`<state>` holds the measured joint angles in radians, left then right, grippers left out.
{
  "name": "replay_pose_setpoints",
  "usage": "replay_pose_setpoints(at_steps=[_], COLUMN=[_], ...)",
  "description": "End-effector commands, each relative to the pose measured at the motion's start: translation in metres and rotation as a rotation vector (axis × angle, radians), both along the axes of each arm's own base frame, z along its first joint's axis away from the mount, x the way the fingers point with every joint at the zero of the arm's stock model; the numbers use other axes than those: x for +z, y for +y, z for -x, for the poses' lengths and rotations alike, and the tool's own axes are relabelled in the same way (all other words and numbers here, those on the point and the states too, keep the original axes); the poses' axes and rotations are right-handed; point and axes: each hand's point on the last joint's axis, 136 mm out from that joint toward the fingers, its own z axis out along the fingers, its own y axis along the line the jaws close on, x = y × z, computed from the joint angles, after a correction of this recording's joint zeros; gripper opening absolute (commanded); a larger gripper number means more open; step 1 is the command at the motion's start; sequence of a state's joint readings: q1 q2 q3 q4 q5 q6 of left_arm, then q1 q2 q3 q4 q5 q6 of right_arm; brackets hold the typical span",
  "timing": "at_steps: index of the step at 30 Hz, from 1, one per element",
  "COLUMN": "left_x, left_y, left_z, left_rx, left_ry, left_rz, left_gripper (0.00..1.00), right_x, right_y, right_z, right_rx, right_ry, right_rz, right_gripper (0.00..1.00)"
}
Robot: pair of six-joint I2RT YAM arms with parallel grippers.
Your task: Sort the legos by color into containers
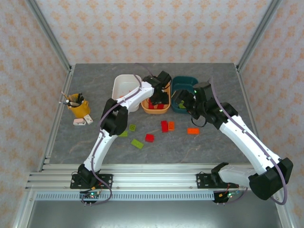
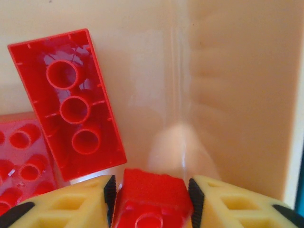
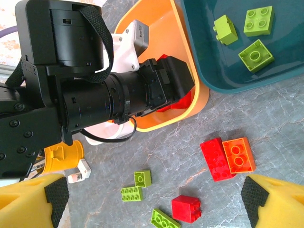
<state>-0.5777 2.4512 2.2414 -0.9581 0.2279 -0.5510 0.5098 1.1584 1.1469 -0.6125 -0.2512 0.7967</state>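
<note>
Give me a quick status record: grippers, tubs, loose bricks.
left gripper: inside orange tub, red brick between its pads
right gripper: open, empty, above table
teal tub: three green bricks
orange tub: more red bricks
loose bricks: three green, two red, two orange
</note>
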Motion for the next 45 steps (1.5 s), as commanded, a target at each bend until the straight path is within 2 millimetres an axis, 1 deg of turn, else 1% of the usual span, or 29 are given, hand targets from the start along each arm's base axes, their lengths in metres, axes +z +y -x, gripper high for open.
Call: replay_pose_setpoints(at_steps=[1,3,5,6,7,9,11,13,15,17,19,22,25,27,28,30,32,35,38,41,44,45], left_x=[0.024,0.038,0.057,0.071,0.080,0.104,0.125,0.140,0.158,0.166,0.169,0.163,0.158,0.154,0.155,0.155,0.150,0.146,0.147,0.147,0.148,0.150], left_y=[0.009,0.011,0.016,0.019,0.023,0.037,0.061,0.091,0.126,0.155,0.177,0.203,0.230,0.247,0.255,0.265,0.271,0.278,0.280,0.279,0.279,0.279], left_z=[-0.001,-0.002,-0.003,-0.003,-0.003,0.000,0.007,0.020,0.040,0.063,0.091,0.139,0.189,0.218,0.233,0.257,0.278,0.301,0.314,0.322,0.325,0.326], left_rx=[-0.013,-0.015,-0.002,0.008,0.019,0.065,0.141,0.230,0.313,0.372,0.394,0.409,0.464,0.506,0.529,0.554,0.563,0.553,0.539,0.524,0.512,0.507], left_ry=[-0.033,-0.057,-0.093,-0.115,-0.132,-0.173,-0.199,-0.210,-0.239,-0.250,-0.258,-0.248,-0.265,-0.286,-0.308,-0.341,-0.342,-0.332,-0.330,-0.318,-0.316,-0.319], left_rz=[-0.016,-0.022,-0.022,-0.020,-0.025,-0.038,-0.043,-0.039,-0.024,-0.007,-0.004,-0.034,-0.033,-0.025,-0.006,0.039,0.068,0.079,0.097,0.113,0.120,0.122], left_gripper=[0.56,0.58,0.59,0.60,0.60,0.61,0.62,0.63,0.64,0.65,0.68,0.71,0.75,0.77,0.78,0.78,0.78,0.78,0.78,0.78,0.78,0.78], right_x=[0.000,-0.001,-0.002,-0.003,-0.003,-0.004,-0.012,-0.018,-0.026,-0.041,-0.055,-0.079,-0.103,-0.117,-0.126,-0.143,-0.156,-0.172,-0.187,-0.200,-0.214,-0.216], right_y=[-0.002,-0.002,-0.004,-0.004,-0.005,-0.003,0.008,0.025,0.052,0.080,0.109,0.151,0.182,0.198,0.204,0.212,0.220,0.230,0.239,0.239,0.237,0.237], right_z=[0.002,0.004,0.006,0.007,0.008,0.012,0.016,0.020,0.026,0.032,0.037,0.045,0.048,0.047,0.045,0.040,0.033,0.025,0.016,0.011,0.009,0.009], right_rx=[0.002,0.019,0.034,0.046,0.057,0.088,0.141,0.196,0.254,0.304,0.352,0.419,0.436,0.425,0.408,0.375,0.346,0.311,0.290,0.268,0.242,0.236], right_ry=[0.009,0.012,0.011,0.011,0.010,0.010,0.025,0.035,0.043,0.075,0.107,0.160,0.221,0.247,0.267,0.300,0.317,0.335,0.341,0.353,0.376,0.379], right_rz=[0.010,0.028,0.051,0.071,0.088,0.141,0.215,0.264,0.296,0.320,0.341,0.384,0.425,0.429,0.428,0.429,0.433,0.441,0.456,0.492,0.527,0.529], right_gripper=[0.95,0.94,0.93,0.92,0.92,0.90,0.88,0.85,0.82,0.81,0.80,0.80,0.81,0.83,0.84,0.86,0.87,0.85,0.82,0.78,0.71,0.71])
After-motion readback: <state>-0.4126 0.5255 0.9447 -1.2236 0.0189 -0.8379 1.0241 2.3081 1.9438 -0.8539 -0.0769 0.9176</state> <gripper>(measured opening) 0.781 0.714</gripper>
